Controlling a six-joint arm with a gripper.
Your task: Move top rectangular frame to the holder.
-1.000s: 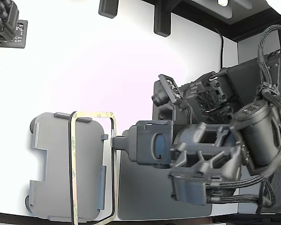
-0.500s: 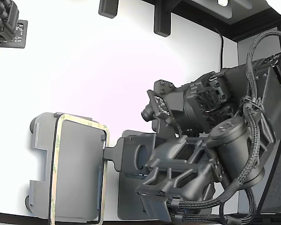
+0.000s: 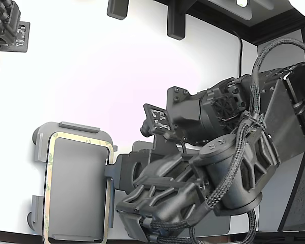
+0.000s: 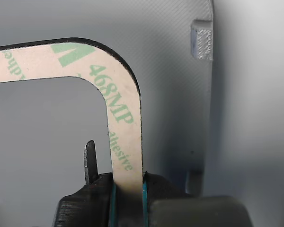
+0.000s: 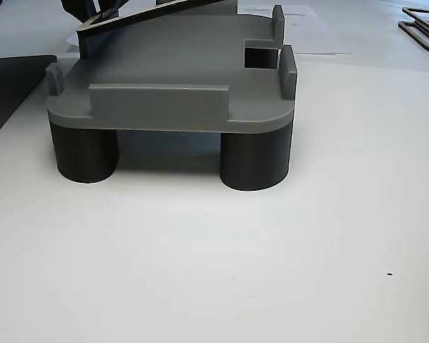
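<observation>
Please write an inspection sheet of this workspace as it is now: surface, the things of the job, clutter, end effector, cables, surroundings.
Surface: white table, mostly bare.
Job's things: tan rectangular frame printed "468MP adhesive", over the light grey holder; the other view shows it tilted, not seated.
Clutter: dark grey mat beside the holder, under the arm.
End effector: shut on the frame's edge.
Cables: black braided bundle along the arm.
Surroundings: black brackets at the table's far edge.
</observation>
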